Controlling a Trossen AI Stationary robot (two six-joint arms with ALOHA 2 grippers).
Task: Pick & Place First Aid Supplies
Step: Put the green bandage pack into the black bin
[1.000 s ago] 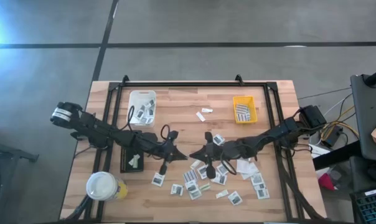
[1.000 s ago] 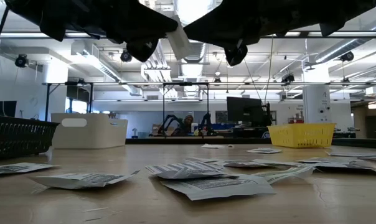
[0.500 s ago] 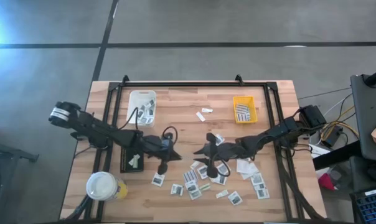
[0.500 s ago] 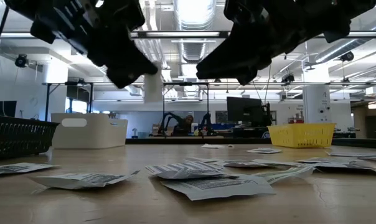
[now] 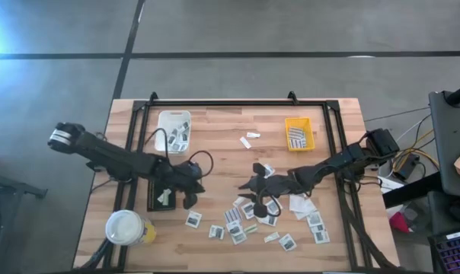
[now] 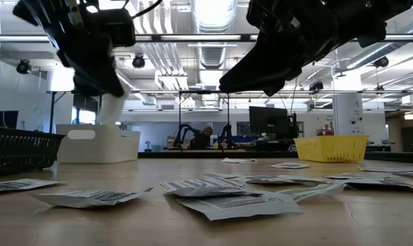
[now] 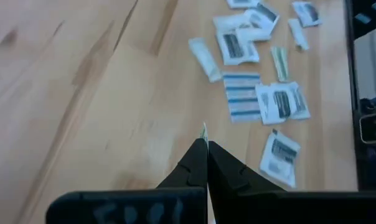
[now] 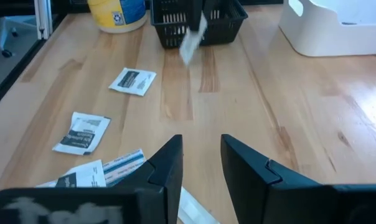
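Several flat white first aid packets (image 5: 249, 217) lie scattered on the wooden table's near middle. My left gripper (image 5: 190, 199) is shut on one white packet (image 6: 111, 109), just right of the black tray (image 5: 162, 195). The right wrist view shows that packet (image 8: 193, 32) in front of the tray. My right gripper (image 8: 200, 155) stands open above the scattered packets (image 8: 82, 132) with nothing between its fingers. My left gripper pinches the white packet between its two fingertips. In the left wrist view only a thin edge (image 7: 204, 129) shows past them. The packet hangs below the fingers (image 6: 100, 82), clear of the table.
A white tray (image 5: 174, 131) with packets stands at the far left, a yellow tray (image 5: 298, 134) at the far right. A yellow cup with a white top (image 5: 126, 227) sits at the near left corner. A black frame (image 5: 237, 104) runs round the work area.
Both grippers met over the table's middle on one white packet. My right gripper has opened and let it go. My left gripper, still shut on it, has rolled, tipped downward and carried it toward the table's left, up to the black tray.
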